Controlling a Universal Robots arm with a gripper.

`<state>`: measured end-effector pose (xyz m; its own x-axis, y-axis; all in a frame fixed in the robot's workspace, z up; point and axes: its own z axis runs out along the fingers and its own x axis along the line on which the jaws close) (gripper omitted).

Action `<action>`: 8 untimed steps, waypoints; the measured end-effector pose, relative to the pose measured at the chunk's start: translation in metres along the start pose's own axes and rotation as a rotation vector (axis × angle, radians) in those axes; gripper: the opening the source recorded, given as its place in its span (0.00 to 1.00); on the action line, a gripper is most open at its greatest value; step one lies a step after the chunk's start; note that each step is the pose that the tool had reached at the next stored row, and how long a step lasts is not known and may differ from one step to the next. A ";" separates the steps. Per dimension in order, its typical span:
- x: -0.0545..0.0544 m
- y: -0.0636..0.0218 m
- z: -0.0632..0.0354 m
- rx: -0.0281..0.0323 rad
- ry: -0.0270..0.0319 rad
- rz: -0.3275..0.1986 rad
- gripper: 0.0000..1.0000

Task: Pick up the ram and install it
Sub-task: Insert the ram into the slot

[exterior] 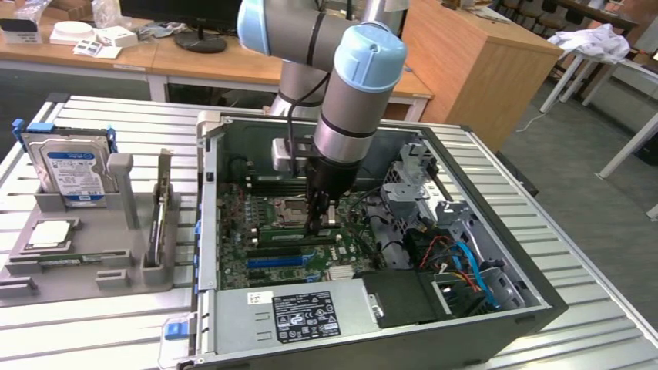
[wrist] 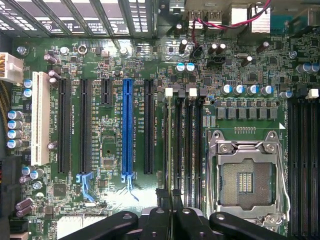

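- The gripper [exterior: 325, 223] stood low inside the computer case [exterior: 494, 324], over the motherboard [wrist: 105, 65]. Its fingers were drawn narrow and appeared to pinch the ram [wrist: 169, 145]. The ram showed edge-on as a thin strip along the memory slots [wrist: 186, 145], on the side nearest the long black expansion slots [wrist: 149, 125].
- If the stick had sat slightly off the slot's line, a downward push could have jammed it on the slot wall or flexed the board.
- The white latches [wrist: 169, 92] at one end could not be read as open or closed. A closed latch would have blocked seating.
- The hold on so thin an edge looked slight. Under pressure the stick could have tilted or slipped, seating at one end only.
- The open processor socket [wrist: 247, 182] lay near, just on the far side of the slots. A sideways slide could have struck its frame.
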<state>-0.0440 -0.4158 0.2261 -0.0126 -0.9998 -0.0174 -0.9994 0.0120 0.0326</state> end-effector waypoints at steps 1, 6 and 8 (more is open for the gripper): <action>0.000 0.0000 0.0000 0.0000 0.0000 0.000 0.12; 0.000 0.0001 0.0000 -0.0001 0.0000 0.000 0.13; 0.000 0.0001 0.0000 0.0000 0.0000 0.000 0.18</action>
<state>-0.0441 -0.4158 0.2261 -0.0128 -0.9998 -0.0174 -0.9994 0.0123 0.0326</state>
